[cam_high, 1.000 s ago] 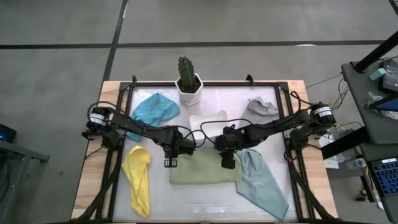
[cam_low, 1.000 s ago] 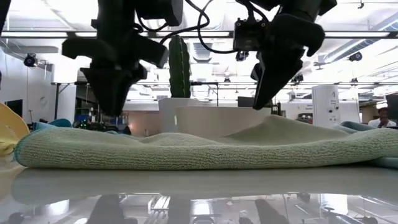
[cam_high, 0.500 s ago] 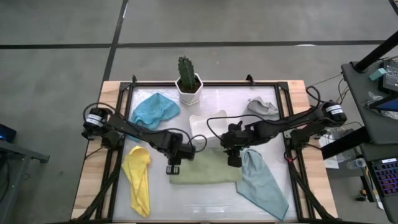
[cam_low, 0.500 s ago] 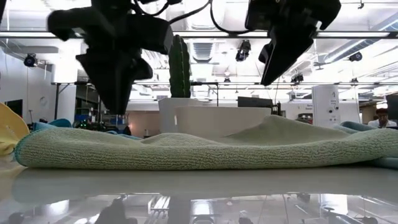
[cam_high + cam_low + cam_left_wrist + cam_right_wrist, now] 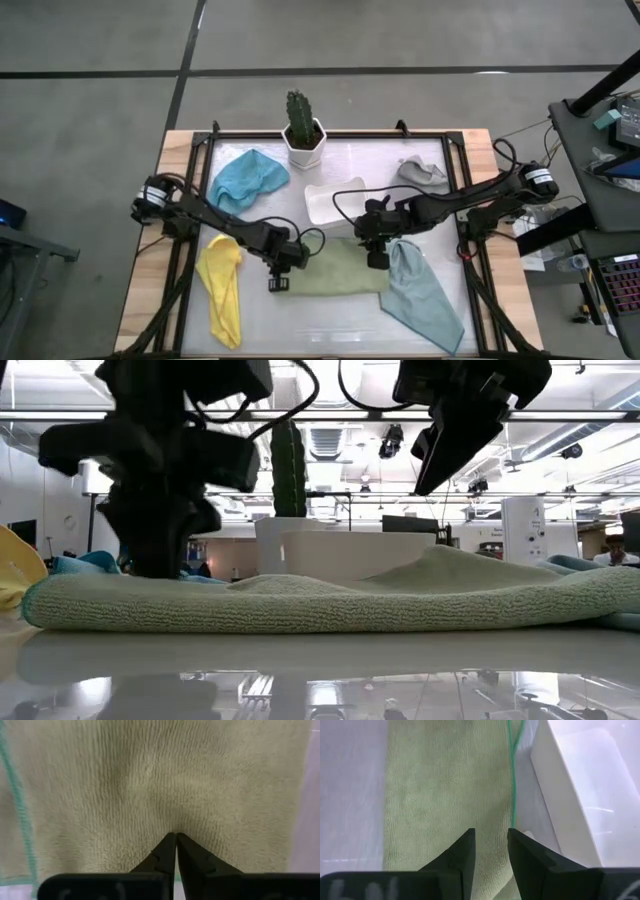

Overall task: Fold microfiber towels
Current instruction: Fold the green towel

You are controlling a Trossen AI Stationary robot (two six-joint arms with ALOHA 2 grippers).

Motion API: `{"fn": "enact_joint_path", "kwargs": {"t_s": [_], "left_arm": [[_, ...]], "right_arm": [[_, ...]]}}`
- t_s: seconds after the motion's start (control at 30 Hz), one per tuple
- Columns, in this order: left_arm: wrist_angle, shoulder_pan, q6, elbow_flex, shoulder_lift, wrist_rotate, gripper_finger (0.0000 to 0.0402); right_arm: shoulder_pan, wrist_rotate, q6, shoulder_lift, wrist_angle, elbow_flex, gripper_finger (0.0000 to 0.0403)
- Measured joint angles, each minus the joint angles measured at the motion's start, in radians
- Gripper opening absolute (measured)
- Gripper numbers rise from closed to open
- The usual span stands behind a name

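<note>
Olive towel (image 5: 335, 274) lies flat at the middle of the table (image 5: 330, 335), its long axis running across from the left arm's side to the right arm's, already folded into a thick band. Left claw (image 5: 279, 272) is down on its left end, tips clenched together against the pile; whether they have pinched any cloth I cannot tell. Right claw (image 5: 376, 259) hangs above the towel's right far corner, jaws partly apart and holding nothing, with the green-stitched edge running between them in its wrist view. So each arm has its own end, and the left is the one in contact. White tray (image 5: 330, 203) sits just beyond the towel's far edge, close to the right claw. Teal towel (image 5: 425, 298) touches the right end, yellow towel (image 5: 222, 290) lies near the left, blue towel (image 5: 247, 175) and grey towel (image 5: 422, 172) farther back, beside a potted cactus (image 5: 300, 126).
</note>
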Motion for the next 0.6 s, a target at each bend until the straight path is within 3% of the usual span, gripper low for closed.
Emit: {"fn": "enact_joint_path", "kwargs": {"t_s": [0.17,0.37,0.6], "left_arm": [[0.006,-0.012,-0.028,-0.033,0.000,0.033,0.0000],[-0.059,-0.043,-0.055,-0.054,-0.002,0.153,0.0000],[-0.111,-0.059,-0.054,-0.054,-0.034,0.172,0.0000]], "right_arm": [[0.000,0.000,0.004,0.000,0.001,-0.019,0.0105],[0.000,-0.004,0.057,0.000,0.001,-0.040,0.0105],[0.000,-0.009,0.118,0.007,0.057,-0.077,0.0122]]}}
